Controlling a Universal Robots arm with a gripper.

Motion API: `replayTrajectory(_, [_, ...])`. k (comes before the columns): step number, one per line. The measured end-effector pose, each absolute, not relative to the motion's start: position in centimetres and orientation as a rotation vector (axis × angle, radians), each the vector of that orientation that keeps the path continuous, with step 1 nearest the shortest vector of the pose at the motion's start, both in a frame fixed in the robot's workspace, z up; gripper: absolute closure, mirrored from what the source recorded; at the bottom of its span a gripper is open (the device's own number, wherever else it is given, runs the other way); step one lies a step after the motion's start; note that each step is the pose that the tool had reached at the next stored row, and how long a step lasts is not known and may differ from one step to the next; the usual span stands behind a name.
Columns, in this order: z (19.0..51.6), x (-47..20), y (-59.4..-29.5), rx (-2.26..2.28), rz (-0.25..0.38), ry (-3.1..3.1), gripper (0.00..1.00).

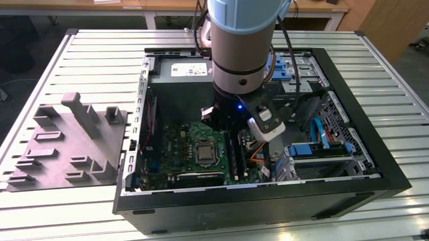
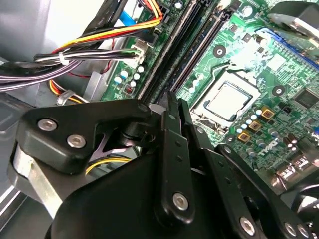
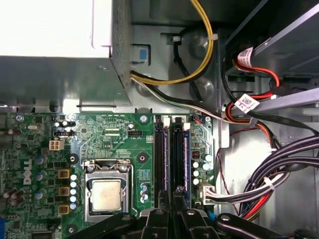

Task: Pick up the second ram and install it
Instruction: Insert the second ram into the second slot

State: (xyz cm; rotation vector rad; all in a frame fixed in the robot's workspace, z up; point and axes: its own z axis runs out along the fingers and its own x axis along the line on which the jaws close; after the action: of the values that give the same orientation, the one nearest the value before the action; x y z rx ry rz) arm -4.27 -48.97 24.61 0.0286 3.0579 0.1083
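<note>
The gripper [image 2: 171, 107] hangs low inside the computer case [image 1: 379, 150], jaws drawn nearly together over the memory slots [image 3: 162, 149] — at three o'clock from the processor socket [image 1: 203, 152] in the exterior view. Whether they pinch the ram cannot be told — seating seems unfinished.

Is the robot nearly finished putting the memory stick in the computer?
Partly. The gripper is inside the open computer case, right over the RAM slots beside the processor socket, away from the grey holder tray. I cannot tell whether it carries a stick or whether one is seated, so the installing cannot be called done.
</note>
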Motion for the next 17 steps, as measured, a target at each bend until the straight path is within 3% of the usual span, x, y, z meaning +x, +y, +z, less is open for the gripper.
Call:
replayTrajectory(12, [24.63, -4.27, -48.97, 0.028, 0.108, 3.058, 0.83])
replayTrajectory(13, [24.63, -4.27, -48.98, 0.028, 0.107, 3.058, 0.9])
replayTrajectory(17, [24.63, -4.27, -48.97, 0.028, 0.107, 3.058, 0.9])
